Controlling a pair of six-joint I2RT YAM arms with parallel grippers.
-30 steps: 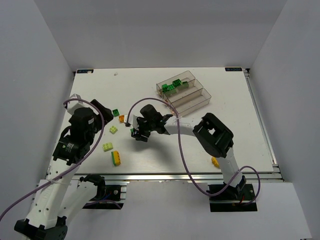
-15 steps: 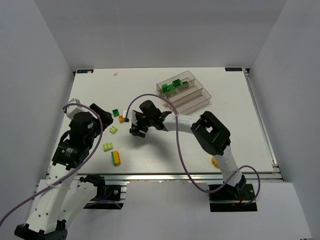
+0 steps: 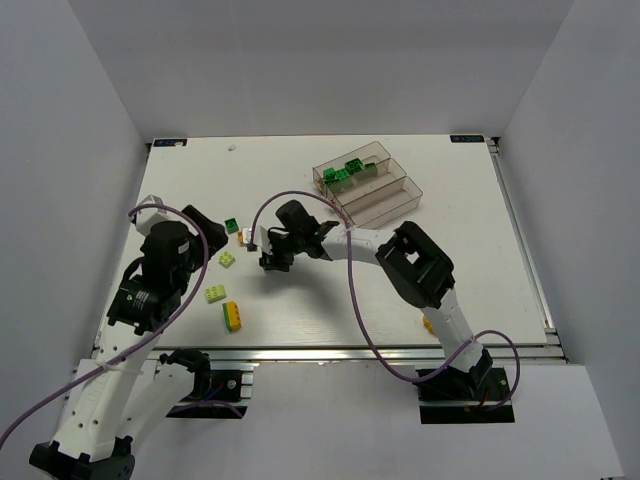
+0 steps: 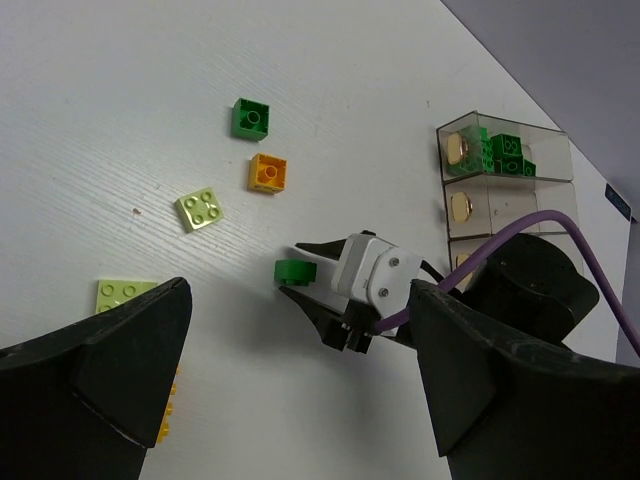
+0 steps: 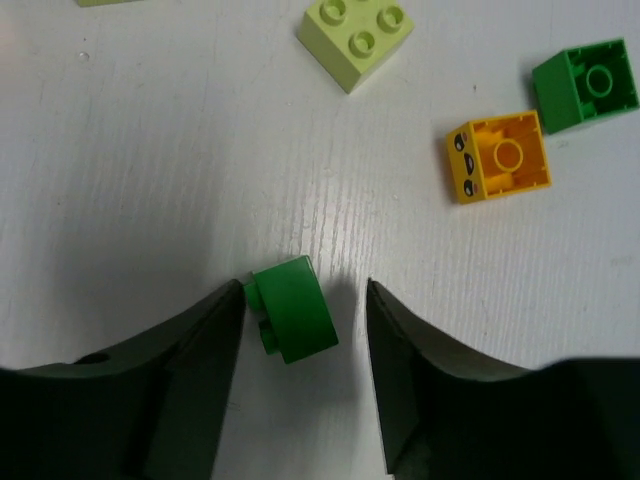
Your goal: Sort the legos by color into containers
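Note:
A dark green lego [image 5: 293, 308] lies on its side on the table between my right gripper's [image 5: 305, 290] open jaws. The left finger touches its studs and the right finger stands a little off it. In the top view that gripper [image 3: 270, 262] is low over the table's middle left. A green [image 5: 587, 85], an orange [image 5: 500, 156] and a pale yellow-green lego [image 5: 356, 38] lie just beyond it. My left gripper [image 3: 205, 228] hangs wide open and empty, above the table. The containers [image 3: 368, 185] stand at the back right, with green legos [image 3: 345, 172] in the far trough.
Another pale lego [image 3: 215, 294] and a yellow-and-green stack [image 3: 232, 316] lie near the front left. A yellow lego [image 3: 430, 323] sits by the right arm's base. White walls enclose the table on three sides.
My right gripper has shifted slightly left and away from the near edge, staying round the green lego, and its jaws have narrowed. The left arm has shifted a little.

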